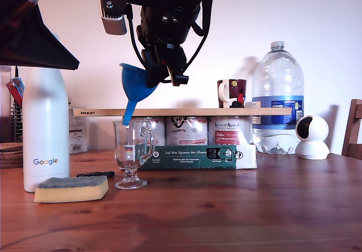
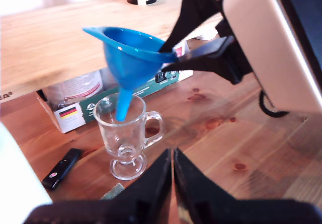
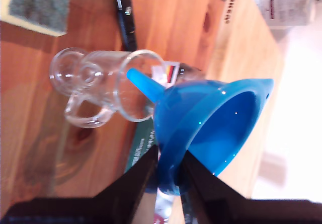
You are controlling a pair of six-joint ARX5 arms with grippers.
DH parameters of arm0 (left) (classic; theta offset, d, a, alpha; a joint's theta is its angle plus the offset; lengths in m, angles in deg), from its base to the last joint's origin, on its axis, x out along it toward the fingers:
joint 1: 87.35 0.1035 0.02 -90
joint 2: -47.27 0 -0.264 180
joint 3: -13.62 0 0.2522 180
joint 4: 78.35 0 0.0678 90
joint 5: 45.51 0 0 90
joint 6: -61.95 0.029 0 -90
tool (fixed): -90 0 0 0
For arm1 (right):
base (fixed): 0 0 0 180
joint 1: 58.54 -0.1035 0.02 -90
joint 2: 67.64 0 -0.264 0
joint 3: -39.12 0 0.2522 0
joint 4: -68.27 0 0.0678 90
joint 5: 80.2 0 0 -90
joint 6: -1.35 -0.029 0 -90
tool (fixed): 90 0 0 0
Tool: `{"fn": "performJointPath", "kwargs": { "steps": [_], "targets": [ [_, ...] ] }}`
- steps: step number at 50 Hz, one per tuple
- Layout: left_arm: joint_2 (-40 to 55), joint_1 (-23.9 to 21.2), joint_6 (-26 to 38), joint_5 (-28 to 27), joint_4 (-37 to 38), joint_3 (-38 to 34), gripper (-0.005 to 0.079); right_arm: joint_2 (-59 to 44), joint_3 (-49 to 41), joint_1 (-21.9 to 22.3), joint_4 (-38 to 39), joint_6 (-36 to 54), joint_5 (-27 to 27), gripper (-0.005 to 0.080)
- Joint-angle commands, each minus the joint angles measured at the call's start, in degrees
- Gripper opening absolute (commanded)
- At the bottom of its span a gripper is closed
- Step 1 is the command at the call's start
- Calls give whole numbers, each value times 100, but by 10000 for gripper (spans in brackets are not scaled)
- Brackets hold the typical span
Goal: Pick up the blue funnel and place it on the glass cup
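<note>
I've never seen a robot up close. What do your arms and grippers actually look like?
Mostly black. My second gripper ends in two flat black fingers. Its arm is chunky black, with looping black cables and a pale grey block on its side. My first gripper has two slim, tapering black fingers. I see no markings.

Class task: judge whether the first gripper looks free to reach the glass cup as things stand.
Probably not cleanly: my second gripper holds the blue funnel with its spout at the glass cup mouth, while my first gripper is shut.
</note>
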Motion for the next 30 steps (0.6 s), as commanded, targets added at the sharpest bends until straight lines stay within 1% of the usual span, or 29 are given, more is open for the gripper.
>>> {"fn": "performJointPath", "kwargs": {
  "steps": [1, 23, 27, 30],
  "targets": [
    [-13, -17, -7, -22, -46, -17, -24, -236, 22, -28, 66, 81, -13, -11],
    [-13, -17, -7, -22, -44, -17, -24, -341, 22, -28, 162, 66, 7, -8],
    [-13, -17, -7, -22, -46, -17, -24, -341, 22, -42, 155, 66, 7, 20],
    [-13, -17, -7, -22, -46, -17, -24, -341, 22, -63, 157, 63, 7, 66]
  ]
}}
